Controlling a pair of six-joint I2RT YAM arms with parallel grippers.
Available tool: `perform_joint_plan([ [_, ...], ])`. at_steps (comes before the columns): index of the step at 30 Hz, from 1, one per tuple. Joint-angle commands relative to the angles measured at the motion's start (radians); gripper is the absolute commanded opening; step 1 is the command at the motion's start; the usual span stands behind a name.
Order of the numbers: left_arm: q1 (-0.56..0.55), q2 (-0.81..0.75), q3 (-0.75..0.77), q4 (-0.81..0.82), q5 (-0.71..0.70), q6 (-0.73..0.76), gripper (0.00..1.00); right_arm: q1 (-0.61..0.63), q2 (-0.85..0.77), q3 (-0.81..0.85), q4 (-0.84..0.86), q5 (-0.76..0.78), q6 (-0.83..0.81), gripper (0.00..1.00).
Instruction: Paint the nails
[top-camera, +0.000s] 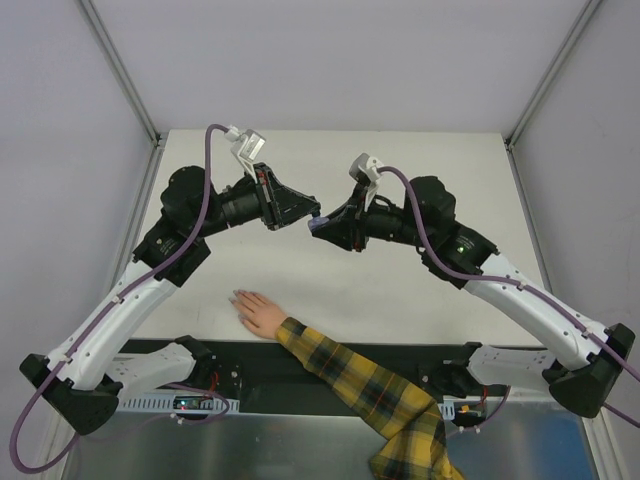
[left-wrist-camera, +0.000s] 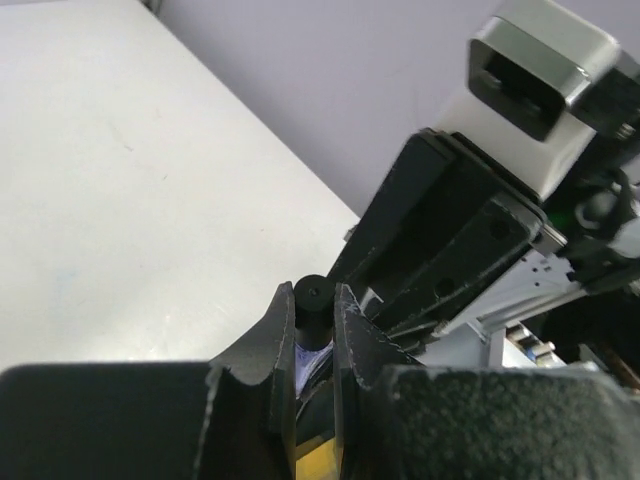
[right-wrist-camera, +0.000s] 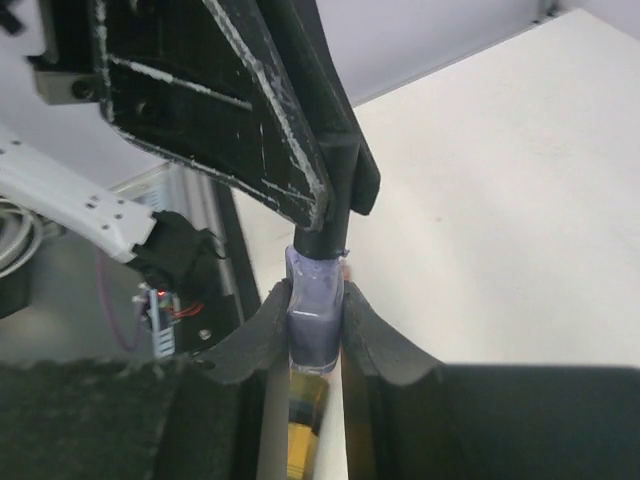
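Above white table (top-camera: 400, 290), right jaws clamp the purple polish bottle (right-wrist-camera: 313, 320) while left jaws pinch its black cap (left-wrist-camera: 313, 300).

The top camera looked down from above and behind the arm bases, far enough back to take in the whole worktop (top-camera: 400, 290), the left arm (top-camera: 130, 300) and the right arm (top-camera: 530, 300). The left wrist camera sat just behind the left claw (left-wrist-camera: 315, 292) and looked along its fingers, very close to the cap (left-wrist-camera: 314, 298) they gripped, facing the right arm. The right wrist camera looked along the right claw (right-wrist-camera: 315, 292), equally close to the bottle (right-wrist-camera: 313, 325) it gripped, facing the left claw. All three views shared that meeting point.
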Motion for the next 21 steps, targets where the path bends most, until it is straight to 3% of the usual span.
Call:
perform_joint_plan([
  [1, -0.063, -0.013, 0.074, -0.074, -0.162, 0.090, 0.00, 0.067, -0.027, 0.031, -0.024, 0.328, -0.075, 0.00],
  [21, -0.063, -0.029, 0.094, -0.074, -0.181, 0.059, 0.00, 0.067, -0.012, -0.002, 0.055, 0.176, -0.077, 0.00],
])
